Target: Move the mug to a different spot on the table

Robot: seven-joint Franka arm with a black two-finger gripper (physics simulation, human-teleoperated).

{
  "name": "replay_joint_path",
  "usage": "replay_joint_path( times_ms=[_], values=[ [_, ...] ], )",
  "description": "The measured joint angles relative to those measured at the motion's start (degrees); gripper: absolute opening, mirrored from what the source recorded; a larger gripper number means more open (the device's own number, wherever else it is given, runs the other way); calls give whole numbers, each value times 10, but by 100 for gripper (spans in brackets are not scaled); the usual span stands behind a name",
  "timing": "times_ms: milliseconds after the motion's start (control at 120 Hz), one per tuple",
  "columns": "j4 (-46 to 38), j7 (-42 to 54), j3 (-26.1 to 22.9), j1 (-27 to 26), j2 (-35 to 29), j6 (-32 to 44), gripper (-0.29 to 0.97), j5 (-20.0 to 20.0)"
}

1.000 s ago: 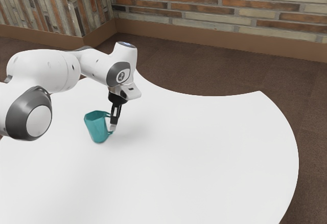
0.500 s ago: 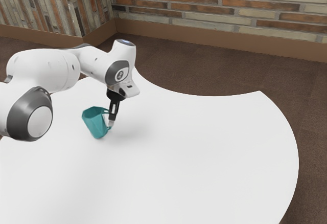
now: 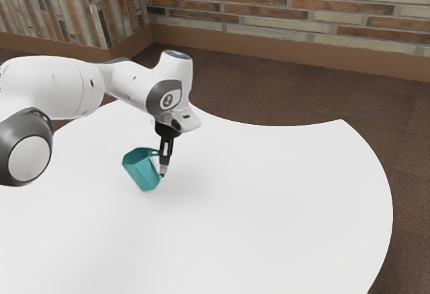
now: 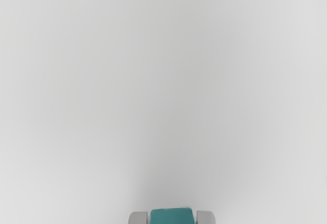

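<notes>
A teal mug hangs tilted just above the white table, its open top facing the exterior view's upper left. My gripper is shut on the mug's handle side, on the mug's right in the exterior view. In the wrist view a strip of the teal mug sits between two grey fingertips, with bare table surface beyond.
The table's curved edge runs along the exterior view's right and back, with brown carpet beyond it. A brick wall stands behind. Open white tabletop stretches to the exterior view's right and front of the mug.
My hand has carried the mug toward the exterior view's right and a little forward. The mug stays tilted in the grip.
</notes>
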Motion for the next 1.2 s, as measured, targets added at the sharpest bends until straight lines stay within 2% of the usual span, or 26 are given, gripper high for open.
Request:
replay_joint_path(
  times_ms=[267,550,708,825,1033,1200],
  values=[
    [-2,-44,-27,-11,10,20,-5,-9],
    [-22,-84,-35,-11,14,49,-6,-19],
    [-44,-93,-44,-11,13,54,28,-29],
    [-46,-98,-45,-11,11,56,45,-32],
    [-43,-105,-43,-16,-14,57,59,-30],
    [-42,-111,-35,-11,-90,61,64,-30]
  ],
)
